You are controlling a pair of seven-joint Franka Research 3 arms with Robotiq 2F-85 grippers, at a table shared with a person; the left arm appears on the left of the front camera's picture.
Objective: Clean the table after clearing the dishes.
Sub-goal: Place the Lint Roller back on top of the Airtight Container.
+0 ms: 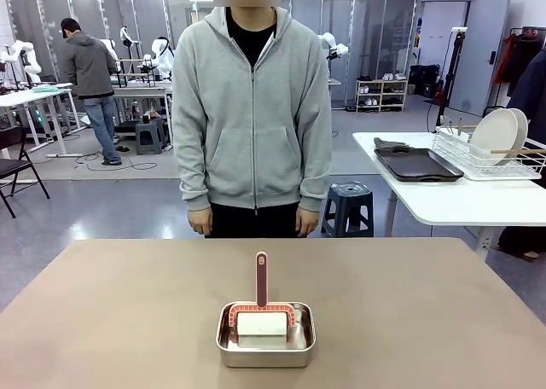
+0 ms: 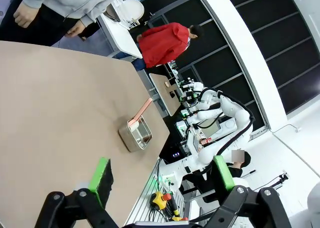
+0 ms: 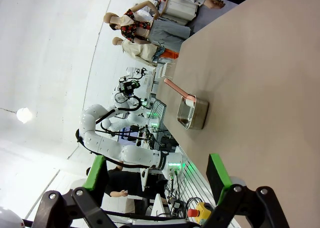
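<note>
The light-brown table (image 1: pixel 119 304) bears a small steel pan (image 1: pixel 265 338) near its front middle. In the pan lies a white scrubbing block with a pink frame, and its pink handle (image 1: pixel 261 278) points toward the person. The dishes, white plates (image 1: pixel 498 136) in a wire rack and a dark tray (image 1: pixel 418 164), rest on a white side table at the right. My left gripper (image 2: pixel 162 173) hangs open above the table's near edge, well short of the pan (image 2: pixel 136 134). My right gripper (image 3: pixel 156 170) is open too, with nothing between its fingers, and the pan (image 3: pixel 192 113) lies far ahead of it.
A person in a grey hoodie (image 1: pixel 252 107) stands at the far edge, hands down at the sides. A dark stool (image 1: pixel 347 208) stands behind the table. The white side table (image 1: pixel 452 203) is off to the right. Wide bare tabletop surrounds the pan.
</note>
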